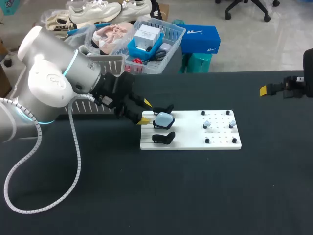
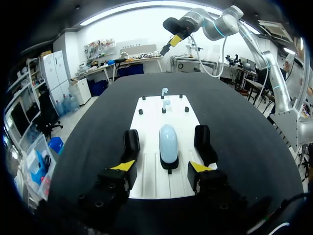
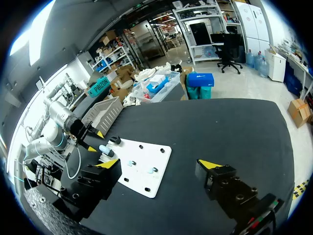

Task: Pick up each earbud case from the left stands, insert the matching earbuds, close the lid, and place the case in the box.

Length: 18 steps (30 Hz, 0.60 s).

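Left gripper [image 2: 162,167] hangs partly open and empty at the white board's [image 2: 146,182] near edge. Just ahead, a pale blue, rounded earbud case [image 2: 168,141] sits lid closed on the middle stand [image 2: 169,169], with an empty black stand [image 2: 131,144] on each side. Two earbuds [image 2: 167,103] lie farther along. The head view adds the grey box [image 1: 111,63] behind that arm. The right gripper [image 3: 159,165], spread and empty, hovers well apart.

We log a plain black table [image 1: 195,196], a white board [image 1: 190,143] with black pegs [image 1: 207,140], black stands [image 1: 164,138], a pale blue earbud case [image 1: 164,119] and pale blue earbuds [image 1: 207,123]. Left gripper [image 1: 145,111] and right gripper [image 3: 160,164] are black with yellow tips. Left arm [image 1: 49,78] is silver with a teal ring, the coiled cable [image 1: 49,166] white, the slotted box [image 1: 107,63] grey.
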{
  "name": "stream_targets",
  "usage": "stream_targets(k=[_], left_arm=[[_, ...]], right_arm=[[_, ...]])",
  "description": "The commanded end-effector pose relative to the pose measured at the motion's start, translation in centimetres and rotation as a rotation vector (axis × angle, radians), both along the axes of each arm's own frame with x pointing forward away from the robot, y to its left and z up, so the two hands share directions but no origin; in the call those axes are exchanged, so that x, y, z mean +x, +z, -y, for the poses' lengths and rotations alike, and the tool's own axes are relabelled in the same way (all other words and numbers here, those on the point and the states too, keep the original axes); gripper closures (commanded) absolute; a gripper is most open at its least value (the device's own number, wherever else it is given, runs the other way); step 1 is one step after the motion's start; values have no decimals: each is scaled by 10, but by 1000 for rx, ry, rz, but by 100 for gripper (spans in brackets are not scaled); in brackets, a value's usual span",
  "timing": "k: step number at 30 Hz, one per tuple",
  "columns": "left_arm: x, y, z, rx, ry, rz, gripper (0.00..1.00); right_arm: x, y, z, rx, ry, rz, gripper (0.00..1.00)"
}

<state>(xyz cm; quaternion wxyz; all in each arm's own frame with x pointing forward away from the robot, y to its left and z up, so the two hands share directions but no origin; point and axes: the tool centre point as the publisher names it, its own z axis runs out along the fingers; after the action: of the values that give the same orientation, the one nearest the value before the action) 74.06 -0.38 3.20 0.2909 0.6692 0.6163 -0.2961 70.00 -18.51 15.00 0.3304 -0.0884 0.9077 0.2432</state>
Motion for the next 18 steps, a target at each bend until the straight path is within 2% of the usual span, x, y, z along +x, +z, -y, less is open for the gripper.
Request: stream_targets(k=[1,10,14,18], left_arm=[[-1,-3,-1,-11,6,3,33],[-9,-3,2,-32,21,0,40],[-12,-3,5,-38,19,2,40],[-13,-4,8,-40,24,7,32]], right_arm=[[0,0,0,0,0,0,0],[0,0,0,0,0,0,0],[0,0,0,0,0,0,0],[0,0,0,0,0,0,0]])
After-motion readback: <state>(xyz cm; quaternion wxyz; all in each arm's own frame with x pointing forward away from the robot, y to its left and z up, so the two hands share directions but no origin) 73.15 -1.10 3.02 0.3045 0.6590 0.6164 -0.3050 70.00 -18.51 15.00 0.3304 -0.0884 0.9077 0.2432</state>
